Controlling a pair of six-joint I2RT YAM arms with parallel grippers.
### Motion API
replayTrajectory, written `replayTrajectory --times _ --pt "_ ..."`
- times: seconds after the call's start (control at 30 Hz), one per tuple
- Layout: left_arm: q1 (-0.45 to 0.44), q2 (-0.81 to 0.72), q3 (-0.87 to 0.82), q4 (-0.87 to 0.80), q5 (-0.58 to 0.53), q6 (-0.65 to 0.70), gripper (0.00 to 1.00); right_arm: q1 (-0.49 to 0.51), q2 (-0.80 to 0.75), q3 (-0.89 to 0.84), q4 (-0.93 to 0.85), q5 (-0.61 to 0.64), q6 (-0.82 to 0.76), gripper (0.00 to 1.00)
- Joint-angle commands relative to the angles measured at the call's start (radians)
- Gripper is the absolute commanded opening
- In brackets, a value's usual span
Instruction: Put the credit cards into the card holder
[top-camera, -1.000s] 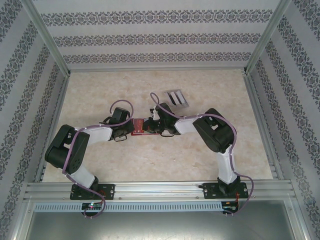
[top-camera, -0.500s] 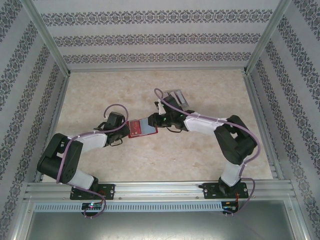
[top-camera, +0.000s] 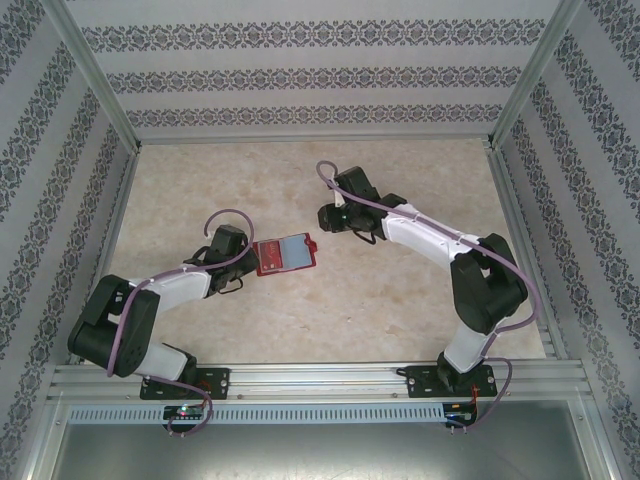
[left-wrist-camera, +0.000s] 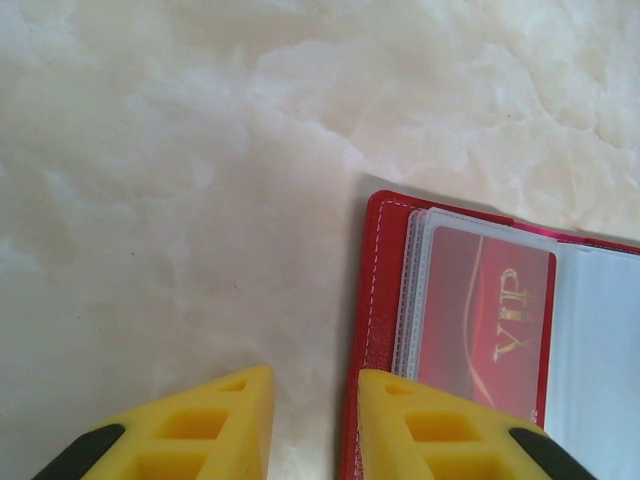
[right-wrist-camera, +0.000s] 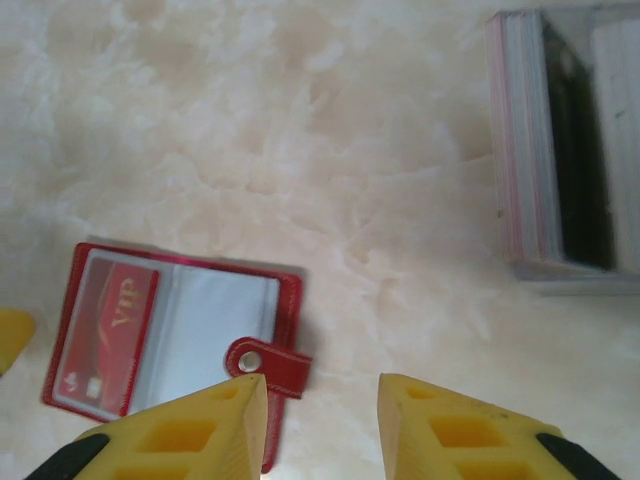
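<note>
Right arm has pulled away from the red leather-like folding card holder (top-camera: 285, 254), now open on the pale marbled surface (top-camera: 400, 310); from above, the left tool (top-camera: 247, 262) is just beside it, the right tool (top-camera: 325, 217) apart. Left wrist: left tool (left-wrist-camera: 315, 420) spread, empty, a red plastic VIP credit card (left-wrist-camera: 490, 320) pocketed just ahead-right. Right wrist: right tool (right-wrist-camera: 320, 430) spread, empty; ahead-right, a light grey slotted stand (right-wrist-camera: 570, 275) keeps more cards (right-wrist-camera: 575, 150). Fetching the next card seems in hand: pinch one thin edge.

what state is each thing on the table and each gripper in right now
red leather-like folding card holder: lying open flat, snap tab undone
red plastic vip card: tucked in the holder's clear sleeve
light grey slotted stand: cards standing in it
left gripper: open, empty
right gripper: open, empty
</note>
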Motion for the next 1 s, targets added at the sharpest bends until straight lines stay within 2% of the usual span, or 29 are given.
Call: replayTrajectory --times 0.0,0.13,0.23,0.5,0.63,0.77,0.97 --pt "0.012 0.031 0.013 0.011 0.009 0.005 0.28 0.069 0.036 -0.025 0.014 -0.084 0.083 0.39" --pt "0.012 0.044 0.023 0.009 0.020 0.005 0.28 0.141 0.082 -0.050 0.067 -0.098 0.156 0.41" --pt "0.012 0.066 0.028 0.007 0.029 0.001 0.28 0.173 0.130 -0.030 0.059 -0.063 0.169 0.42" --pt "0.012 0.077 0.041 0.000 0.045 0.008 0.28 0.184 0.201 -0.010 0.053 0.019 0.188 0.46" --pt "0.013 0.082 0.038 0.010 0.048 0.007 0.29 0.183 0.238 0.009 0.049 0.014 0.189 0.46" --pt "0.012 0.096 0.051 0.001 0.060 0.013 0.29 0.184 0.266 0.025 0.054 0.008 0.190 0.43" --pt "0.012 0.111 0.057 0.004 0.069 0.014 0.29 0.192 0.270 0.042 0.049 -0.005 0.176 0.31"
